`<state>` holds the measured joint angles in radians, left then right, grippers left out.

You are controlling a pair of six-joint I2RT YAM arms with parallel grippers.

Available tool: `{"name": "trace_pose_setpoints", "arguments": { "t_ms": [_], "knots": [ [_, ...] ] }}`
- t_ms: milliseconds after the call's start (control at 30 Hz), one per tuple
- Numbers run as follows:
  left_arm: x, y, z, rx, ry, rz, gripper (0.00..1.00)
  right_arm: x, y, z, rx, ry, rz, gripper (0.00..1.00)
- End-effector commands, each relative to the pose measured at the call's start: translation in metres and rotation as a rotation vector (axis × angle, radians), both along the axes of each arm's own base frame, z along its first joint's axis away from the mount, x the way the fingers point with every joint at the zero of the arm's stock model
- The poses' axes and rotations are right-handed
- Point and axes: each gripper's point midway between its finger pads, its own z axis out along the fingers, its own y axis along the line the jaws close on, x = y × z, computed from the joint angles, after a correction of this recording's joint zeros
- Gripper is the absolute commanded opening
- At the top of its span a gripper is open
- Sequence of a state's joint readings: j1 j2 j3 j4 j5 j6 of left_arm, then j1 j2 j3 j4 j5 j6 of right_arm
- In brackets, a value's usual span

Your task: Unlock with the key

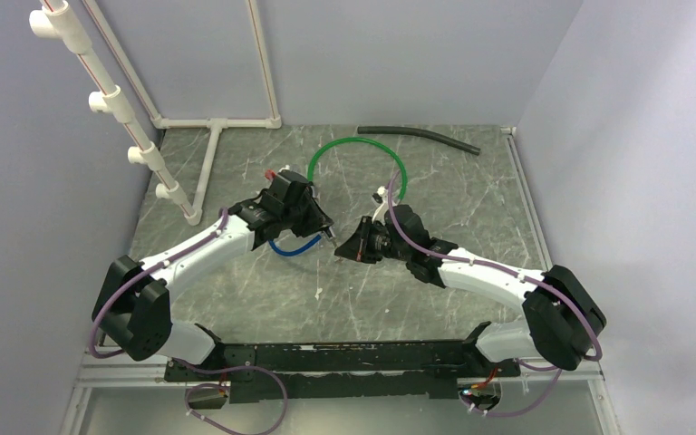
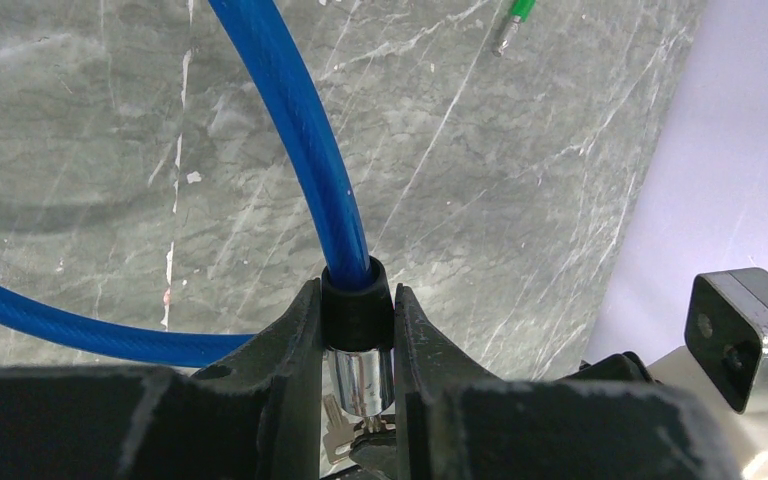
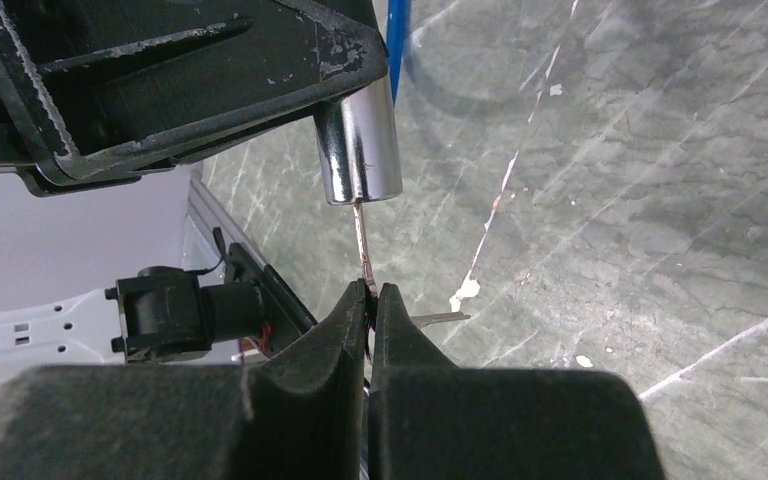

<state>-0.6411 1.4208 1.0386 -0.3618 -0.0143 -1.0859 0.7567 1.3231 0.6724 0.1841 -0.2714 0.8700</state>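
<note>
Clamps lock barrel (image 2: 358, 372) in left fingers (image 2: 295, 345), pinches key (image 3: 362, 250) at barrel's mouth in right fingers (image 3: 343, 340); probably needs turning next

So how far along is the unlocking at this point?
Done: the left pincer is clamped on the lock barrel, and the right pincer pinches the key, whose tip meets the barrel's end. In hand: seating or turning the key; the views don't show which. Left: the blue cable runs into the barrel's top, so no release shows yet.
</note>
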Motion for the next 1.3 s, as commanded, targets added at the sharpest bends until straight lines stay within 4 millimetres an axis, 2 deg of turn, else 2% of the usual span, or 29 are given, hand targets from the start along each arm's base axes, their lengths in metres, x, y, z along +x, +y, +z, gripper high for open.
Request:
{"name": "trace_pose_setpoints", "arguments": {
  "t_ms": [0,633,933,1267],
  "knots": [
    [0.010,-0.004,0.030,-0.057,-0.087,0.009,0.00,0.005,0.009,0.021,0.069,-0.046,0.003,0.00],
    [0.010,0.001,0.040,-0.075,-0.122,0.036,0.00,0.003,-0.001,0.010,0.043,0.003,-0.057,0.00],
    [0.010,-0.002,0.035,-0.079,-0.109,0.026,0.00,0.006,0.003,0.026,0.060,-0.044,-0.043,0.00],
    [0.009,-0.006,0.034,-0.094,-0.103,0.016,0.00,0.009,0.006,0.028,0.052,-0.057,-0.037,0.00]
  ]
}}
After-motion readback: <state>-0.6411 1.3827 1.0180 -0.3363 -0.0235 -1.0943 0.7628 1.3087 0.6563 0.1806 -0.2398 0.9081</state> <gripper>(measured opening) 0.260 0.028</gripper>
